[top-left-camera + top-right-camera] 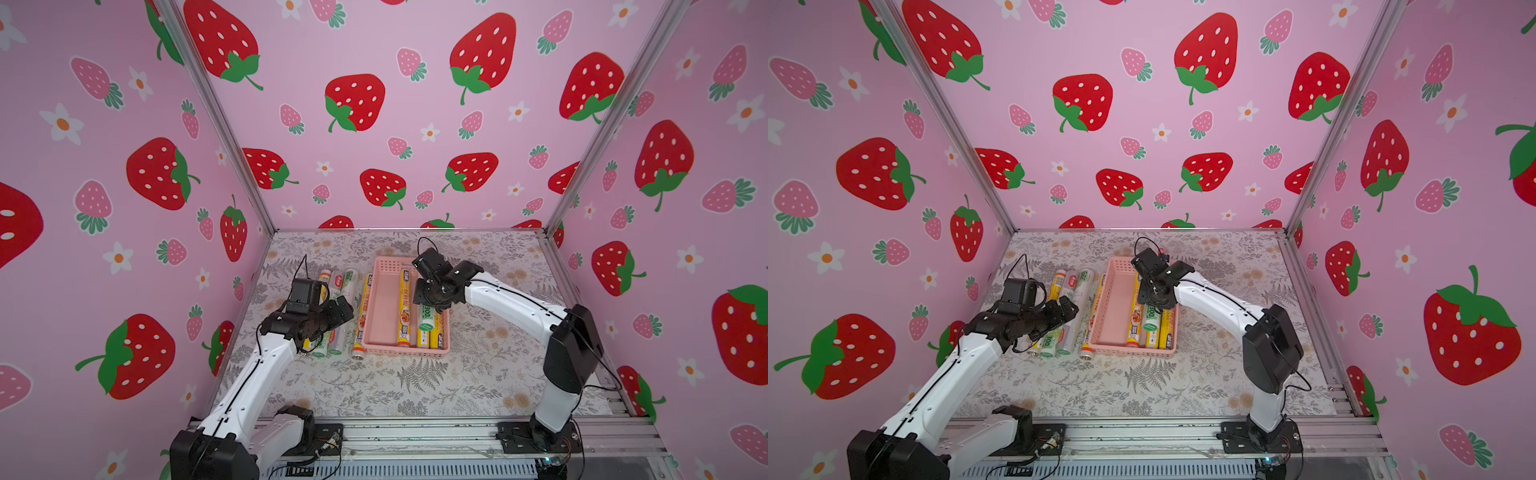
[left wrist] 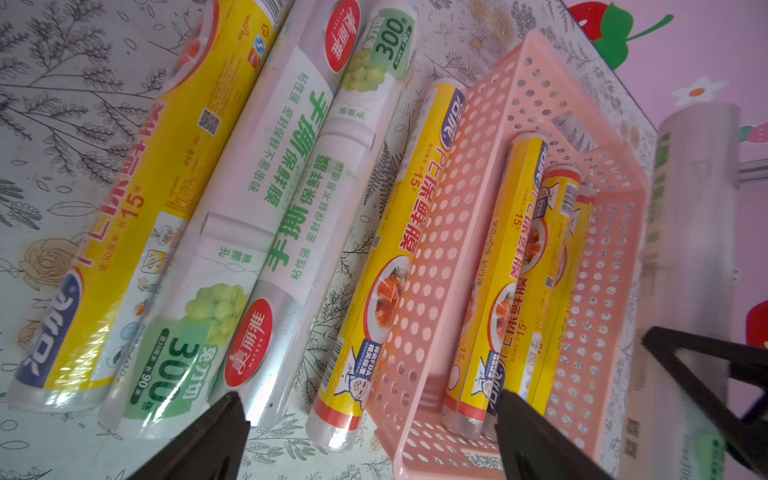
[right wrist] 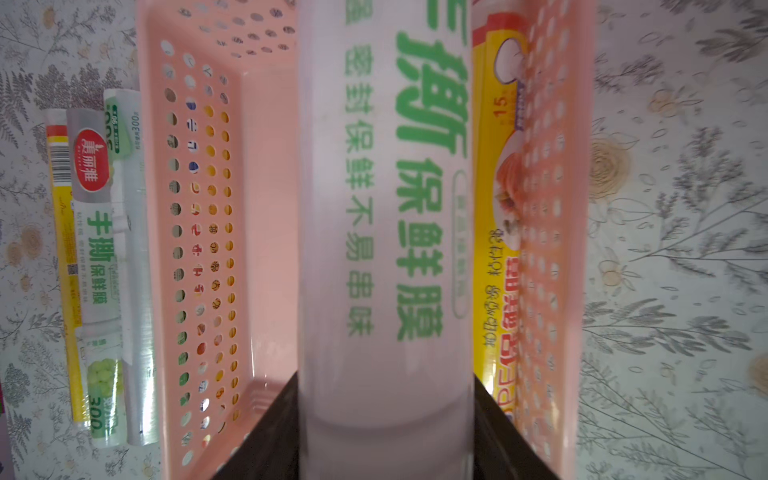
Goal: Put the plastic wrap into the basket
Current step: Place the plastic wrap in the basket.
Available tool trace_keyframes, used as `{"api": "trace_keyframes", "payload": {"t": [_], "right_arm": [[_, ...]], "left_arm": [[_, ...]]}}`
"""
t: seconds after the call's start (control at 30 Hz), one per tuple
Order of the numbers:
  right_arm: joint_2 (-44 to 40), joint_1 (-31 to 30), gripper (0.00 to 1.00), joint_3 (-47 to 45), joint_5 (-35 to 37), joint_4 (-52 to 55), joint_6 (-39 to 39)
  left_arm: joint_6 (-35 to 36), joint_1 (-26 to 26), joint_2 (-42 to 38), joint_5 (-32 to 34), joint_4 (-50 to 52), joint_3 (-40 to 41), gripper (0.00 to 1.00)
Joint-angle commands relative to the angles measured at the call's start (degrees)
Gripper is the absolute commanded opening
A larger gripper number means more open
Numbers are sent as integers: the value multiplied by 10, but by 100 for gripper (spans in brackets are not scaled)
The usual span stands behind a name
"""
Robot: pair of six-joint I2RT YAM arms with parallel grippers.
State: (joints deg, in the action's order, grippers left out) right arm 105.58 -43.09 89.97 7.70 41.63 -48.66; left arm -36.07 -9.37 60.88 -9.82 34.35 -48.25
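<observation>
Right jaws around glossy cylindrical roll (image 3: pixel 384 249)

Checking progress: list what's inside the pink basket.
At least two yellow rolls lie in the basket; the right gripper holds a white-green roll over it. Anything beneath them is covered.

A white roll of plastic wrap (image 3: pixel 386 249) is held by the right gripper (image 3: pixel 386 419) over the pink basket (image 3: pixel 268 208), beside a yellow roll (image 3: pixel 492 199)

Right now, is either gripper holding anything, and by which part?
Right gripper clamps the white-silver green-printed plastic wrap roll roughly mid-length; left gripper open, empty.
</observation>
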Motion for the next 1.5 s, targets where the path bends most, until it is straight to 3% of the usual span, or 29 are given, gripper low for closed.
{"api": "trace_keyframes", "payload": {"t": [0.0,0.47,1.1,1.47], "right_arm": [[20,-12,22,42,-19,-52,-30],[112,-34,21,62,-77,-133,-105],[175,-74,21,73,-53,-126,-120],[176,-80,44,81,-54,-100,-102]], "left_arm": [[-6,-5,-6,-16,-10,13,98],[-14,-21,-6,-17,-24,13,98],[-4,-23,-3,-24,-28,9,98],[-5,-26,22,-38,-38,10,98]]}}
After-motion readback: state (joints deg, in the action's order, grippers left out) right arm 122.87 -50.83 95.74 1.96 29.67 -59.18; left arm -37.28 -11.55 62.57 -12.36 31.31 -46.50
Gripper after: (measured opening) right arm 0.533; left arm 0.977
